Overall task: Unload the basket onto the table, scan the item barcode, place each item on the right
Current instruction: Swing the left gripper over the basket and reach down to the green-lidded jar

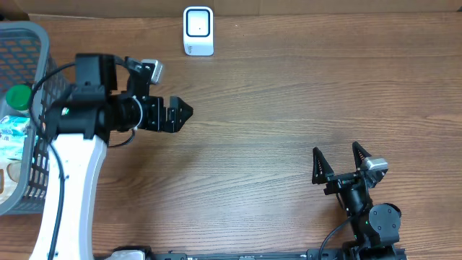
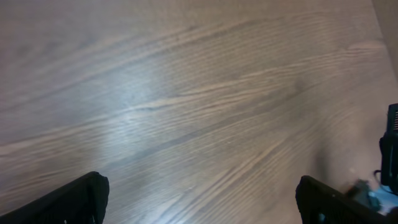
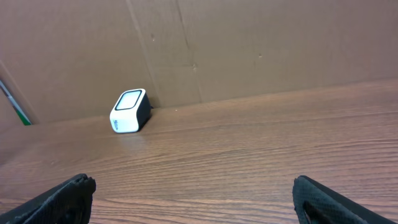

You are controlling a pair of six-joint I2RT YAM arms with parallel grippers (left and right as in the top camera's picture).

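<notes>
A white barcode scanner (image 1: 198, 30) stands at the table's far edge, its window up; it also shows in the right wrist view as the scanner (image 3: 130, 111) against the cardboard wall. Items lie in a grey mesh basket (image 1: 22, 43) at the far left, among them a green-capped bottle (image 1: 17, 96) and a blue-and-white pack (image 1: 11, 133). My left gripper (image 1: 180, 112) hovers right of the basket, open, over bare wood (image 2: 199, 199). My right gripper (image 1: 336, 150) sits near the front right, open and empty (image 3: 194, 199), facing the scanner.
A brown cardboard wall (image 3: 249, 43) closes off the back of the wooden table (image 1: 289, 101). The left arm's white link (image 1: 68, 188) runs along the basket's right side. Part of the right arm (image 2: 388, 155) shows at the left wrist view's right edge.
</notes>
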